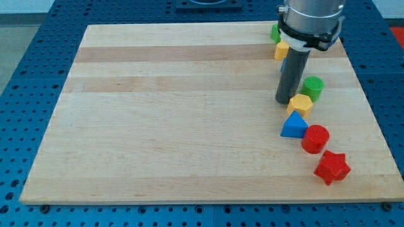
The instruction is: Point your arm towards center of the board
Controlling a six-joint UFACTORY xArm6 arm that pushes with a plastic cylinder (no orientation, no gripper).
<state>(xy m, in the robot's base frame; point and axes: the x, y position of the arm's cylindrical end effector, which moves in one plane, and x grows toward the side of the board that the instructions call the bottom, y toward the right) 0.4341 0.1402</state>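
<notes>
The wooden board (177, 113) fills most of the view. My tip (285, 101) rests on the board at the view's right, far right of the board's centre. It stands just left of and touching or nearly touching a yellow hexagonal block (300, 104). A green cylinder (312, 87) sits to the tip's right. A blue triangular block (293, 125) lies just below the tip. A red cylinder (315, 139) and a red star block (332, 167) lie further down and right. A yellow block (281, 50) and a green block (275, 33) sit at the top, partly hidden by the arm.
The arm's grey body (311, 19) hangs over the board's top right corner. A blue perforated table (31, 75) surrounds the board on all sides.
</notes>
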